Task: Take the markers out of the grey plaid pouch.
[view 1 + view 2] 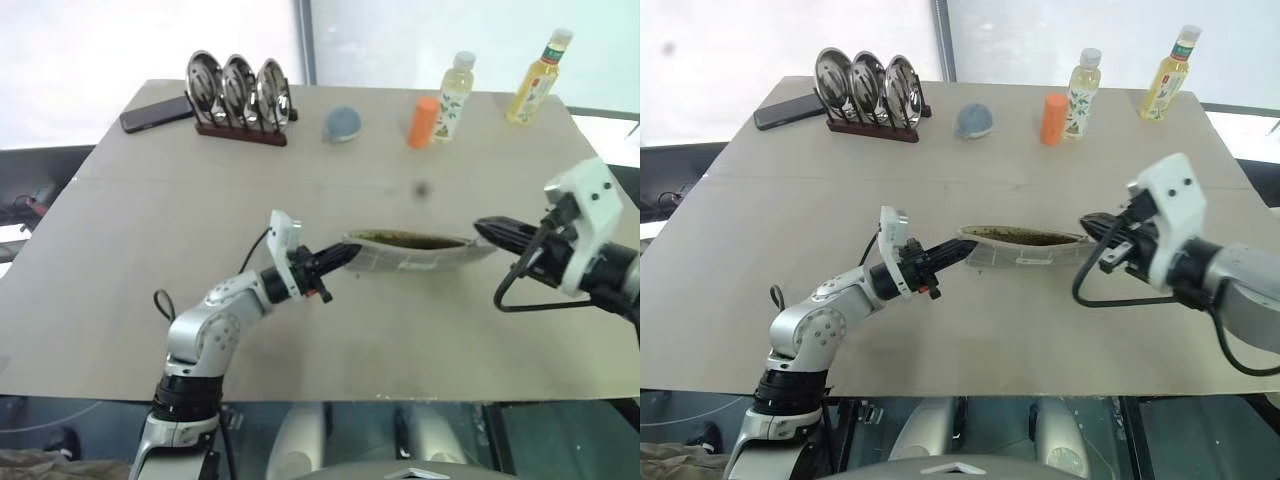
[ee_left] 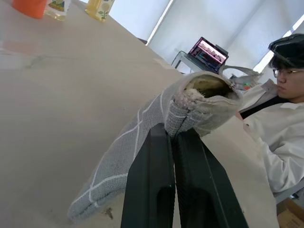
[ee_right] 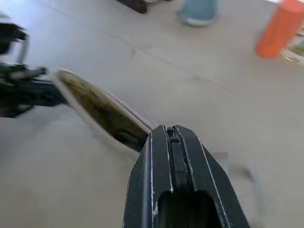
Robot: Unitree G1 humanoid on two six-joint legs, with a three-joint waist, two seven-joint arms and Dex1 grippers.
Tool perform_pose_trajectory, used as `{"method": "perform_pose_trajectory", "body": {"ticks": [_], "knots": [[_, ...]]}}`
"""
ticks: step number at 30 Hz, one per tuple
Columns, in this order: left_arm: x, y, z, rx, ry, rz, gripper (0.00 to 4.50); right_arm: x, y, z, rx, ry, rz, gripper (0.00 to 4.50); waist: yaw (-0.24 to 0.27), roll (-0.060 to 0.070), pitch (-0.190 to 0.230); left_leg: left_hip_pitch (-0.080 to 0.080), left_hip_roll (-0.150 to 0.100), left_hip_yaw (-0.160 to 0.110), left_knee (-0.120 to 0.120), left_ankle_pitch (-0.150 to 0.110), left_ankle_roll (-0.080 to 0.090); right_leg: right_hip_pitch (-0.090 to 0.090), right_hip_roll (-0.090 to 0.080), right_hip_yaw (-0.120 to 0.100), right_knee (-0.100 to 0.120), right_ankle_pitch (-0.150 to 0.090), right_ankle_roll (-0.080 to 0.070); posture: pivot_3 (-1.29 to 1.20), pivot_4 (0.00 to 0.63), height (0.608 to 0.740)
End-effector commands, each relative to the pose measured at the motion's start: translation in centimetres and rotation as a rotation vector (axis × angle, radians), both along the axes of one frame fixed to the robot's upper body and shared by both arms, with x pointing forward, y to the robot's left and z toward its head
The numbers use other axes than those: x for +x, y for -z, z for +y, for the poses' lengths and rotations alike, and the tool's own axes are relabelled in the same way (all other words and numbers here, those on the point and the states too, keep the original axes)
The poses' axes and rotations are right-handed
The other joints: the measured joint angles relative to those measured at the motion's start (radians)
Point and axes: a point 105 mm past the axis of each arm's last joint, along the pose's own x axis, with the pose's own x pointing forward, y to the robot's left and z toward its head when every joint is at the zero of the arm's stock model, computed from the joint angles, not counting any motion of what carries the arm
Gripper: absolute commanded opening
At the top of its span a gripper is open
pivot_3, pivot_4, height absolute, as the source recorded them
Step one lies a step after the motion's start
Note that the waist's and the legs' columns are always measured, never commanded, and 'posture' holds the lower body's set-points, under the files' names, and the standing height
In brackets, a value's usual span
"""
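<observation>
From the head cameras, the grey plaid pouch [image 1: 415, 251] lies about midway across the worktop [image 1: 120, 260], somewhat nearer the front edge than the back, its mouth gaping upward to show a dark yellowish lining. The left gripper [image 1: 347, 256] has its fingers pressed together on the pouch's left end, pinching the fabric. The right gripper [image 1: 484, 231] sits at the pouch's right end with its fingers pressed together; whether it has hold of the fabric cannot be told. Along the back edge stand a rack of metal plates [image 1: 238, 92], a dark phone [image 1: 156, 114] toward the back left corner, a blue-grey round lump [image 1: 343, 123], an orange cylinder [image 1: 422, 122] and two bottles [image 1: 455, 96].

In the left wrist view, the two black fingers [image 2: 152, 185] are closed on a bunched fold of the pouch [image 2: 137, 142], whose white grid lines run down to the worktop. A person in a white coat [image 2: 280, 128] sits beyond the worktop, with an open laptop [image 2: 209, 51] behind.

In the right wrist view, that gripper's fingers [image 3: 159, 166] are shut tight, their tips just at the end of the open pouch [image 3: 102, 111]. No markers can be made out in the dark interior.
</observation>
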Motion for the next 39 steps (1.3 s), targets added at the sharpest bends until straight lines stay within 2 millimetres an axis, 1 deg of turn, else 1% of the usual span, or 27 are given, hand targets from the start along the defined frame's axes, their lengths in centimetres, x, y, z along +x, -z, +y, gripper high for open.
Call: {"method": "perform_pose_trajectory", "body": {"ticks": [1,3,8,9,11,12,13,16,18,19,21,23,25,26,27,29,32,35,39], "knots": [[-0.3,-1.2,-0.6,-0.018,0.028,-0.057,0.0,1.0,1.8,1.9,-0.035,-0.022,0.02,0.03,0.001,0.0,0.0,-0.001,0.0,0.0,0.0,0.0,0.0,-0.001,0.0,0.0,0.0,0.0,0.0,0.0,0.15,0.74],[-0.3,-1.3,-0.8,-0.022,0.031,-0.058,0.0,1.4,3.2,2.7,-0.07,-0.047,0.056,0.03,0.004,0.0,0.0,-0.003,0.0,0.0,0.0,0.0,0.0,-0.003,0.0,0.0,0.0,0.0,0.0,0.0,0.15,0.74],[-0.3,-1.4,-0.9,-0.034,0.031,-0.052,0.0,1.3,6.0,3.9,-0.187,-0.133,0.123,0.03,0.003,0.0,0.0,-0.006,-0.002,-0.001,0.0,0.0,0.0,-0.004,-0.001,0.0,0.0,0.0,0.0,0.0,0.15,0.74],[-0.4,-1.4,-1.0,-0.038,0.035,-0.046,0.0,1.1,6.9,3.8,-0.273,-0.161,0.126,0.03,0.002,0.0,0.0,-0.005,-0.002,-0.001,0.0,0.0,0.0,-0.004,0.0,0.0,0.0,0.0,0.0,0.0,0.15,0.74],[-0.6,-1.3,-1.2,-0.047,0.045,-0.03,0.0,0.8,8.1,3.5,-0.389,-0.202,0.128,0.03,0.003,0.0,0.0,-0.005,-0.002,-0.001,0.0,0.0,0.0,-0.004,0.0,0.0,0.001,0.0,0.0,0.0,0.15,0.74],[-0.8,-1.2,-1.3,-0.061,0.059,-0.008,0.0,0.5,8.3,3.5,-0.42,-0.233,0.13,0.03,0.004,0.0,0.0,-0.005,-0.002,-0.002,0.0,0.0,0.0,-0.004,0.0,-0.001,0.001,0.0,0.0,0.0,0.15,0.74],[-1.2,-1.3,-1.4,-0.08,0.083,0.023,0.0,0.1,8.0,3.5,-0.433,-0.266,0.128,0.03,0.003,0.0,0.0,-0.005,-0.002,-0.002,0.0,0.0,0.0,-0.004,0.0,-0.001,0.001,0.0,0.0,0.0,0.15,0.74],[-2.7,-1.5,-1.7,-0.137,0.185,0.132,0.0,-0.6,6.7,3.5,-0.472,-0.336,0.093,0.03,0.001,0.001,0.0,-0.005,-0.002,-0.001,0.001,0.0,0.0,-0.004,0.0,-0.001,0.001,0.0,0.0,0.0,0.15,0.74],[-3.5,-1.2,-1.5,-0.142,0.216,0.184,0.0,0.1,6.0,3.3,-0.539,-0.328,0.02,0.03,-0.002,0.001,0.0,-0.005,-0.001,-0.002,0.0,0.0,0.0,-0.004,0.0,-0.001,0.001,0.0,0.0,0.0,0.15,0.74],[-3.7,-0.9,-1.4,-0.145,0.219,0.211,0.0,1.3,6.0,3.5,-0.586,-0.309,-0.05,0.03,-0.005,0.001,0.0,-0.004,-0.001,-0.002,0.0,0.0,0.0,-0.005,0.001,-0.001,0.002,0.0,0.0,0.0,0.15,0.74],[-3.9,-0.6,-1.2,-0.155,0.213,0.247,0.0,2.6,6.3,4.2,-0.657,-0.333,-0.143,0.03,-0.011,0.001,0.0,-0.003,-0.001,-0.001,0.0,0.0,0.0,-0.004,0.001,-0.001,0.002,0.0,0.0,0.0,0.15,0.74],[-3.7,-0.5,-1.1,-0.171,0.194,0.273,0.0,2.7,7.0,4.8,-0.758,-0.406,-0.244,0.53,-0.017,0.001,0.0,-0.002,-0.001,-0.001,0.0,0.0,0.0,-0.004,0.0,-0.001,0.002,0.0,0.001,0.0,0.15,0.74],[-3.2,-0.5,-0.7,-0.201,0.166,0.306,0.0,2.7,7.5,5.3,-0.804,-0.454,-0.311,1.35,-0.016,0.0,0.0,-0.002,-0.001,-0.001,0.0,0.0,0.0,-0.004,0.0,-0.001,0.002,0.0,0.001,0.0,0.15,0.74],[-3.0,-0.5,-0.6,-0.212,0.156,0.318,0.0,2.9,7.6,5.5,-0.824,-0.459,-0.344,1.65,-0.017,0.0,0.0,-0.002,-0.001,-0.001,0.0,0.0,0.0,-0.004,0.0,-0.001,0.002,0.0,0.001,0.0,0.15,0.74],[-2.9,-0.3,-0.5,-0.216,0.144,0.328,0.0,2.9,7.9,5.8,-0.834,-0.475,-0.359,2.25,-0.019,0.0,0.0,-0.002,-0.002,-0.001,0.0,0.0,0.0,-0.004,0.0,0.0,0.002,0.0,0.001,0.0,0.15,0.74],[-2.8,0.1,-0.5,-0.213,0.13,0.342,0.0,2.8,8.6,6.0,-0.864,-0.508,-0.366,3.02,-0.02,0.0,0.0,-0.002,-0.002,-0.001,0.0,0.0,0.0,-0.004,0.0,0.0,0.002,0.0,0.001,0.0,0.15,0.74],[-2.9,0.4,-0.7,-0.214,0.129,0.351,0.0,3.1,9.8,6.0,-0.933,-0.545,-0.377,3.02,-0.021,0.0,0.0,-0.001,-0.002,-0.001,0.0,0.0,0.0,-0.004,0.0,0.0,0.003,0.0,0.001,0.0,0.15,0.74],[-3.1,0.5,-0.9,-0.214,0.13,0.354,0.0,3.6,11.4,6.1,-1.018,-0.589,-0.381,3.02,-0.022,0.0,0.0,0.001,-0.002,-0.001,0.0,0.0,0.0,-0.003,0.0,0.0,0.004,0.0,0.001,0.0,0.15,0.74],[-3.1,0.5,-1.0,-0.211,0.129,0.349,0.0,4.6,13.4,6.0,-1.099,-0.574,-0.342,3.02,-0.023,-0.001,-0.001,0.002,-0.002,-0.001,0.001,0.0,-0.001,-0.002,0.001,0.0,0.005,0.0,0.0,0.0,0.15,0.74]]}}
